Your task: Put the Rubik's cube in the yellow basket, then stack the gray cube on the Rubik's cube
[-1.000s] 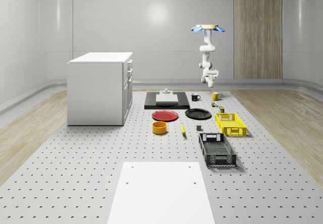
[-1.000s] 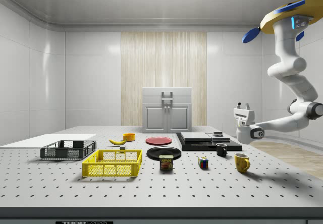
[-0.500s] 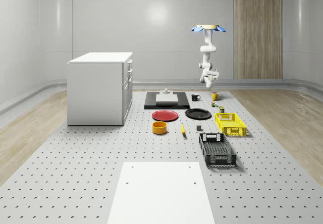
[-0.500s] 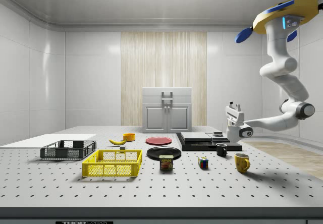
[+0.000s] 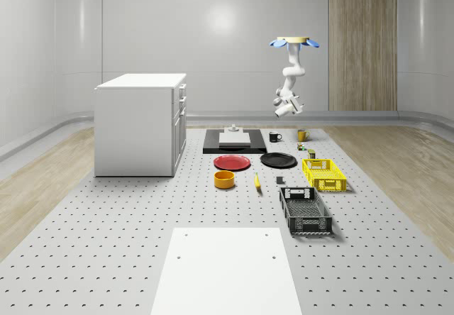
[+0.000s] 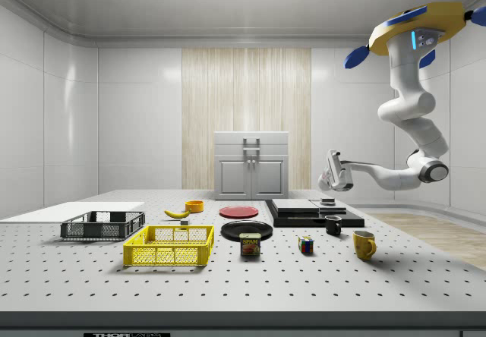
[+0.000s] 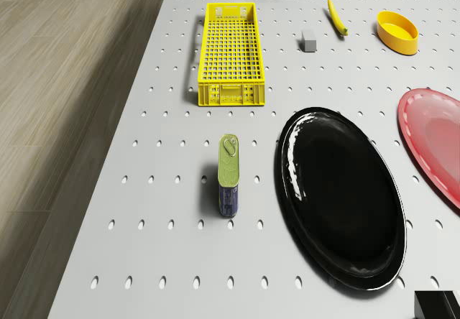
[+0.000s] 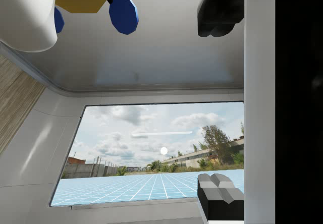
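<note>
The Rubik's cube (image 6: 306, 244) (image 5: 301, 145) sits on the table between a tin can and a yellow mug. The yellow basket (image 6: 171, 246) (image 5: 323, 174) (image 7: 230, 53) holds nothing. The small gray cube (image 7: 308, 42) (image 5: 279, 181) lies on the table beside the basket. The drone (image 6: 414, 29) (image 5: 293, 42) hovers high over the table's far end. My gripper (image 6: 331, 162) (image 5: 281, 111) (image 8: 220, 105) hangs well above the table near the mugs, tilted upward and open. Its fingers (image 8: 220, 196) hold nothing.
A tin can (image 7: 228, 174), a black plate (image 7: 338, 197), a red plate (image 7: 435, 143), a banana (image 7: 336, 17) and a yellow bowl (image 7: 397, 31) lie about the basket. A black crate (image 5: 305, 211), a yellow mug (image 6: 364, 244), a black mug (image 6: 332, 225) and a white cabinet (image 5: 140, 122) also stand here.
The arm has swung: the gripper rose and moved toward the side view's left, off the yellow mug and toward the black mug. The drone shifted the same way. Objects are unmoved.
</note>
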{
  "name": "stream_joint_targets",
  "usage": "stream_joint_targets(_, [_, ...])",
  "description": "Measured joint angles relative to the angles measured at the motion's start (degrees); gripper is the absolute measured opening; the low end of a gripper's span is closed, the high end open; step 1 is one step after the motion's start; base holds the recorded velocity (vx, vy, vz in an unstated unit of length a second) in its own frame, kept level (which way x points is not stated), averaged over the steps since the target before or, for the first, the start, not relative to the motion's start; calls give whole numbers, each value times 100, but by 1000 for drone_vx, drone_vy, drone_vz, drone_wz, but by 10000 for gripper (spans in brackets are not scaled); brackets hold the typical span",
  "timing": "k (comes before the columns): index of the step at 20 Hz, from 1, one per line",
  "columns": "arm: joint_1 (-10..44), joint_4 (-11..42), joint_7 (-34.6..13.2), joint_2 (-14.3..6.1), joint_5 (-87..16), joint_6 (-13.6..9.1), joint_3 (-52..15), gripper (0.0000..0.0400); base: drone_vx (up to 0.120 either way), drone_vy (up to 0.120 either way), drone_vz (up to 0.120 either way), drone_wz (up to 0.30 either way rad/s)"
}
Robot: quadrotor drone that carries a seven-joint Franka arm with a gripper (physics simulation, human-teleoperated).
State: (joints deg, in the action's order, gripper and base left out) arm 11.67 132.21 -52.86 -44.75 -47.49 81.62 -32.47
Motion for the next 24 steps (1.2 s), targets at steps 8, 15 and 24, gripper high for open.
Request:
stream_joint_targets(8, [2043, 2620, -1837, -642, -4728, -469, -2503, 400, 120, 0, -120, 0])
stream_joint_targets(15, [3770, 3274, -3030, -1115, -6313, -1261, -3467, 400, 120, 0, -120, 0])
stream_joint_targets(24, [4590, 3371, -3579, -1527, -6615, -1482, -3872, 400, 89, 0, -120, 0])
